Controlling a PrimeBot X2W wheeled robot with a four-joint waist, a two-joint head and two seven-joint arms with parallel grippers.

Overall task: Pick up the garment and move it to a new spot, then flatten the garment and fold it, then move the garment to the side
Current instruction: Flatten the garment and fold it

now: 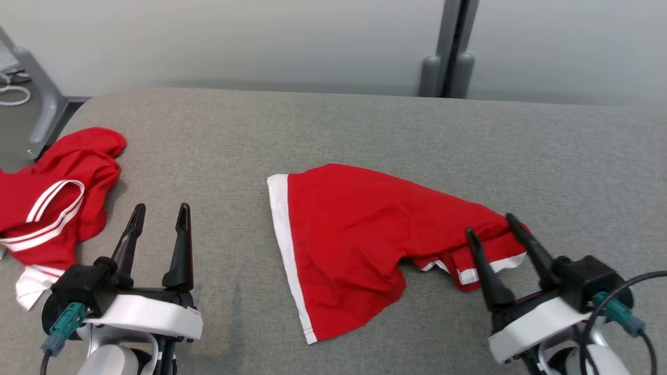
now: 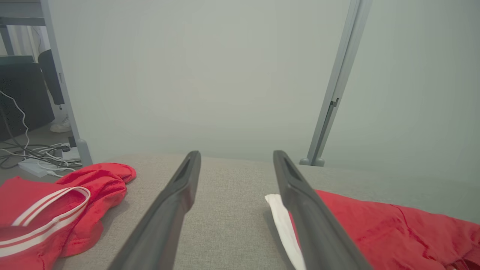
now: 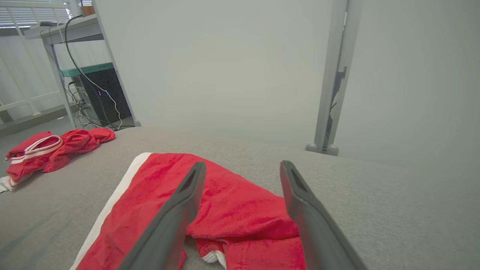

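Note:
The garment [image 1: 78, 156] lies crumpled at the table's far left edge, red with a red-white striped trim and a white piece at its near end; it also shows as a red heap [image 2: 93, 180] [image 3: 75, 140] in both wrist views. My left gripper [image 1: 160, 208] [image 2: 236, 153] stands open just right of it, with nothing between its fingers. A second red cloth [image 1: 349, 224] [image 2: 375, 225] [image 3: 232, 210] with a white edge band lies spread at mid-table. My right gripper [image 1: 490, 224] [image 3: 243, 164] is open, its tips over that cloth's rumpled right end.
The grey fabric-covered table [image 1: 365, 125] stretches back to a pale wall with a grey post [image 1: 451, 52]. Off the table's left edge are a grey frame leg and cables [image 1: 13, 91]. A shelf with a dark box [image 3: 105, 90] stands beyond.

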